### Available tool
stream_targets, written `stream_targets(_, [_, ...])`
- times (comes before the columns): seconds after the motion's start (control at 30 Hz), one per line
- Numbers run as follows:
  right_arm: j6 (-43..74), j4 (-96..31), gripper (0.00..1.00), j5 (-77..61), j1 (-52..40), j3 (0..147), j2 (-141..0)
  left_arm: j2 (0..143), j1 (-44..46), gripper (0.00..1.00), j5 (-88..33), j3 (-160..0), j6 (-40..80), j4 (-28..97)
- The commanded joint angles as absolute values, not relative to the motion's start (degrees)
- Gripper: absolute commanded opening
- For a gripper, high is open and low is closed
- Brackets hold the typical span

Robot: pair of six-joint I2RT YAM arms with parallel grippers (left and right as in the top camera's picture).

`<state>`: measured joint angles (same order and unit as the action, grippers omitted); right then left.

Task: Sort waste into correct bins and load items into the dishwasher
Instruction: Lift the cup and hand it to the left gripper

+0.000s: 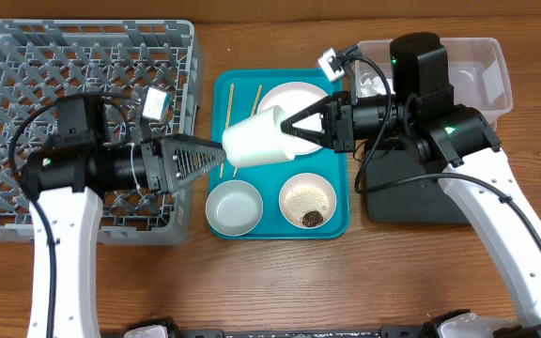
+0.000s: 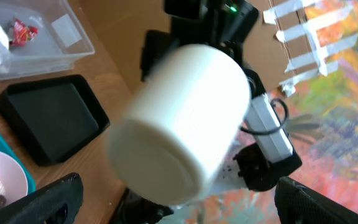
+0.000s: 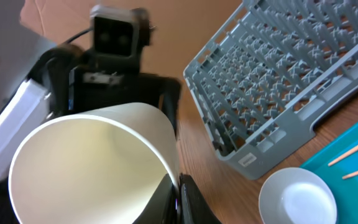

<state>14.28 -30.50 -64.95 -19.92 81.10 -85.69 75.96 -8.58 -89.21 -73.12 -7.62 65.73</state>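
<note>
Overhead: the white cup [image 1: 255, 141] hangs on its side in the air between the two sets of jaws, above the teal tray [image 1: 269, 223]. The right jaws are closed on the wall at its rim. The left jaws stand wide, their tips at the cup's closed base; whether they touch it I cannot tell. Behind the left jaws lies the grey dish rack [image 1: 26, 66]. On the tray under the cup sit the plate [image 1: 289, 97], bowl [image 1: 233, 207] and rice-specked dish [image 1: 307, 202].

Left wrist: the cup's base, blurred, fills the space just ahead of the left jaws. Both left fingers [image 2: 48, 199] show far apart at the lower corners, clasping nothing. Beyond the cup lie the black tray [image 2: 55, 124] and the clear tub [image 2: 55, 43] with the red wrapper [image 2: 25, 31] inside.

Right wrist: the cup's open mouth sits directly before the right jaws, and a dark right finger [image 3: 182, 199] presses at the rim's lower edge.

The cup looks light, smooth and thin-walled, so a hard squeeze may flex it. Its taper would let it slip toward the narrow end. The left jaws would best close gently across the body, a little up from the base.
</note>
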Motion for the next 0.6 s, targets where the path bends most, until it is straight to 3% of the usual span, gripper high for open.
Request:
stream_targets(0.0, [16.80,-28.69,0.04,-64.77,-20.93,81.97,-85.41,72.40,-8.10,1.00,-90.65,-74.04,-7.03,64.84])
stream_targets(0.13, [16.80,-26.46,0.04,-64.73,-23.88,81.97,-85.41,70.94,-8.10,0.96,-90.63,-74.04,-7.01,64.27])
stream_targets(0.57, [18.92,-20.27,0.04,-70.08,-24.38,82.15,-85.38,70.89,-8.12,1.00,-90.65,-74.04,-7.01,64.71])
